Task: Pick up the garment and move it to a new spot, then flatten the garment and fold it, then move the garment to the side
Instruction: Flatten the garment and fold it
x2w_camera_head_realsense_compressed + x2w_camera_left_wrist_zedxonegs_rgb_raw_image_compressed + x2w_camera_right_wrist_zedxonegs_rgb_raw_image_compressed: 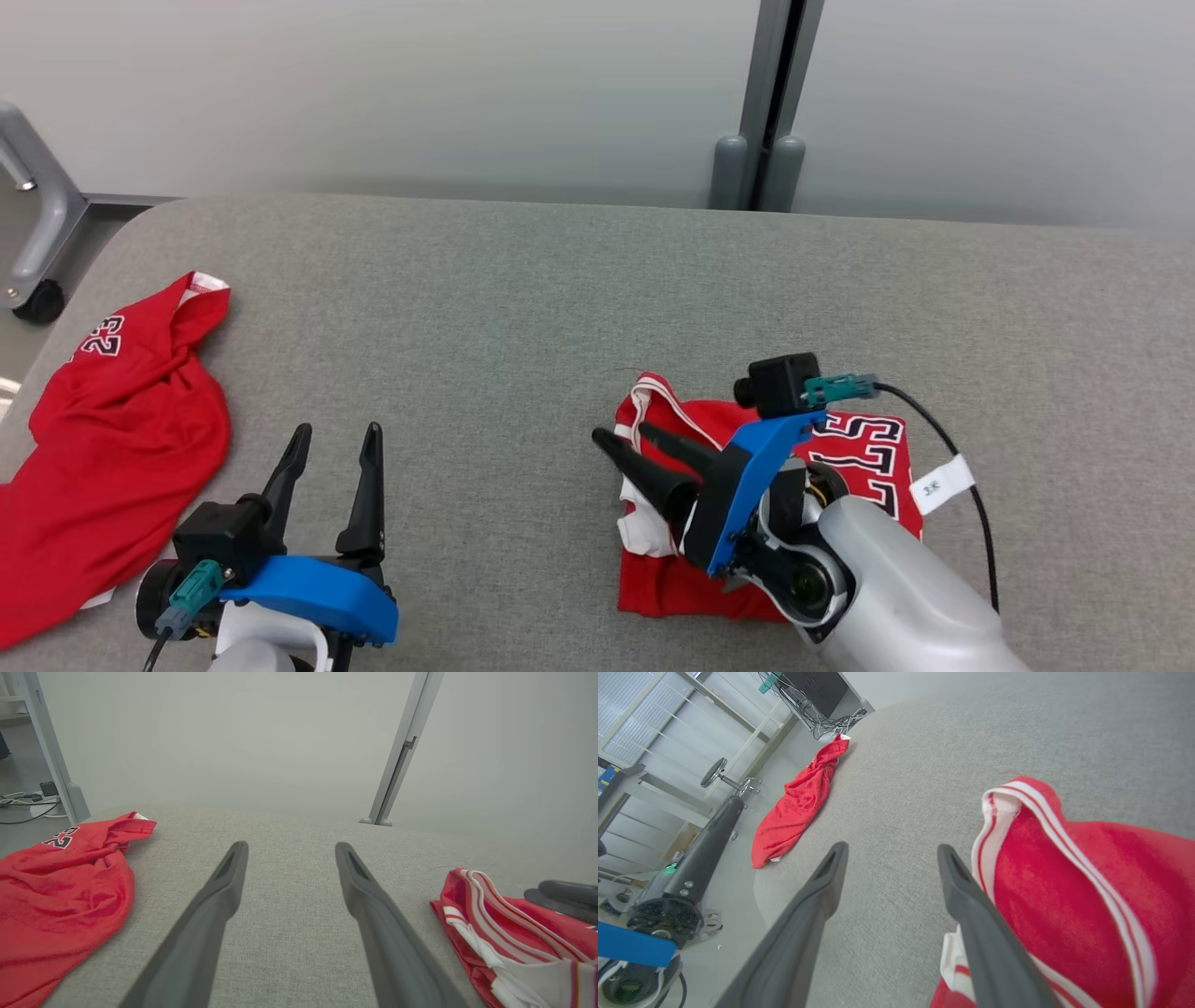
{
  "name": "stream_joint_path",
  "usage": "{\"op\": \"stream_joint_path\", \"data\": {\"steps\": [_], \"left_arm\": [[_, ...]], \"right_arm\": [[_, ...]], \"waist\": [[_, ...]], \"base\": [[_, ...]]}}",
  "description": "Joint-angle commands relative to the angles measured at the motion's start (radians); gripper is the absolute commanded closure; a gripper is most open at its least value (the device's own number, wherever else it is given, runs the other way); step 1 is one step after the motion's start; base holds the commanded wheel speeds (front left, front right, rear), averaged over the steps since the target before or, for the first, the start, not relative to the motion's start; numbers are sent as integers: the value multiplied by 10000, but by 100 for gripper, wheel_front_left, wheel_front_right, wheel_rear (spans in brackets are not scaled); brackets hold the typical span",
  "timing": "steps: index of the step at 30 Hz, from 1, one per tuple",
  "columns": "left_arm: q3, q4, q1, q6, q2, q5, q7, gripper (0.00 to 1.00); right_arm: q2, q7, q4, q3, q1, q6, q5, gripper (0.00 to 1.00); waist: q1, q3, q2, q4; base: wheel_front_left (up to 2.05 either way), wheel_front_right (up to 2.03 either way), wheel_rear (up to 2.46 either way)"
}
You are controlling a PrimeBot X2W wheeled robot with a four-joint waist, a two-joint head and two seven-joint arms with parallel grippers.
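grey table (560, 308), crumpled red jersey (121, 420) at its left edge, folded garment (663, 583) right of centre near front, right gripper (624, 434) over garment's left edge, jaws apart, empty, left gripper (336, 431) between both cloths, jaws apart, empty

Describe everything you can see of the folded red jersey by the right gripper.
The folded jersey is red fabric with white-and-red striped trim and black-and-white lettering, folded into a rough rectangle, lying flat on the grey table, right of centre. The open right gripper hangs over its left edge; contact cannot be told.
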Motion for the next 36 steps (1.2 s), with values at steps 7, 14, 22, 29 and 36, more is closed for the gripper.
{"op": "stream_joint_path", "data": {"steps": [7,14,22,29,36], "left_arm": [[231,-134,306,177,120,-128,-164,0],[252,-249,451,213,211,-150,-193,0],[244,-297,613,233,161,-191,-240,0],[172,-308,466,172,190,-203,-223,0],[61,-254,215,121,221,-179,-134,0]], "right_arm": [[-785,-1433,-1159,-1927,741,5,-666,0],[-1475,-2251,-1582,-4585,2282,5,-3369,0],[-464,-2736,-2352,-5916,3981,5,-6713,4],[-31,-2184,-2144,-4637,4113,5,-7182,100],[-40,-1395,-1582,-1981,3419,5,-6193,100]], "waist": [[-1,-294,0,-620],[-1,-375,0,-820],[-1,-444,0,-861],[-1,-339,0,-653],[-1,-165,0,-408]], "base": [[0,0,0],[0,0,0],[0,0,0],[0,0,0],[0,0,0]]}}
